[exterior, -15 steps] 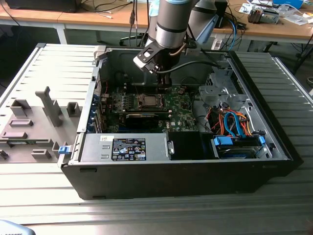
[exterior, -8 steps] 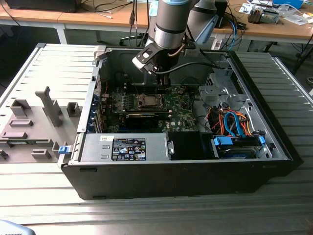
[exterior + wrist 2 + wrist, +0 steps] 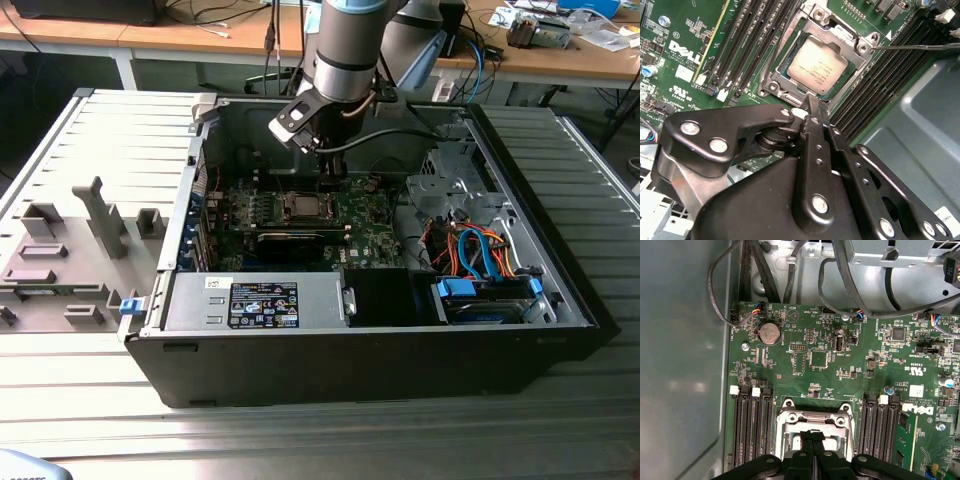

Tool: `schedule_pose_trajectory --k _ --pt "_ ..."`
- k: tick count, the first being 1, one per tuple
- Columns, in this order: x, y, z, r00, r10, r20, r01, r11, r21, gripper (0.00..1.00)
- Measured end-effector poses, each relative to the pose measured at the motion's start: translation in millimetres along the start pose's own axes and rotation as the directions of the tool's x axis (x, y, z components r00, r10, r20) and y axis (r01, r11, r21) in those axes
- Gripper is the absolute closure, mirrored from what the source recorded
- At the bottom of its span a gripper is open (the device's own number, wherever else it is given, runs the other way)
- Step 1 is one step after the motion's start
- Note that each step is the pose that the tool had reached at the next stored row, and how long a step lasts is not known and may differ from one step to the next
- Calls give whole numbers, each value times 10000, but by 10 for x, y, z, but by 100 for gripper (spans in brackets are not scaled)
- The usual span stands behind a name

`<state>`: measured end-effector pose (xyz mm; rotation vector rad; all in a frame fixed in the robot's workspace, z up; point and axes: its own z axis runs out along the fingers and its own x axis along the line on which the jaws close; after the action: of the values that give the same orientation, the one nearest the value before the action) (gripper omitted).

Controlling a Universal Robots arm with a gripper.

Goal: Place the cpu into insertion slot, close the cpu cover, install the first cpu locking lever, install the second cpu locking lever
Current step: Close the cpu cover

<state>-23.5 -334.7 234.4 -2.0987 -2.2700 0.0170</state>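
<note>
Hand [image 3: 815, 106] was closed in both wrist views, fingers pressed together with nothing between them that I could see, tips right at the near edge of the insertion slot [image 3: 771, 84]. The cpu [image 3: 816, 65] sat flat in the slot, metal top up. The cpu cover [image 3: 837, 31] looked down over it, its frame around the chip's edges, so I judged placing and closing done. Step in hand: first locking lever.

One thin lever rod [image 3: 920, 47] stuck out from the socket corner across the memory slots [image 3: 880, 85], and I judged it not latched. I couldn't tell if my tips were touching the cover or just hovering. Latching would call for closed tips on a thin springy rod, pressing down and then sideways under its catch, without slipping onto the motherboard [image 3: 850, 350] or the slots beside the socket.

Surface: the board lay inside an open computer case [image 3: 300, 360], which rested on a grey ribbed worktop [image 3: 300, 440]. Grey fixture blocks [image 3: 100, 215] stood at the exterior view's left. Orange and blue cables [image 3: 480, 250] sat in the case at the exterior view's right. Wooden desks [image 3: 180, 40] ran behind.
</note>
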Motion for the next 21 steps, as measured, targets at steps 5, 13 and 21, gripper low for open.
schedule_pose_trajectory --k 5,13,21 --pt "1 -14 19 10000 0 -1 0 10000 -1 89" --pt "1 -31 45 10000 -1 -1 1 10000 0 89" --pt "2 -53 70 10000 0 0 0 10000 0 89"
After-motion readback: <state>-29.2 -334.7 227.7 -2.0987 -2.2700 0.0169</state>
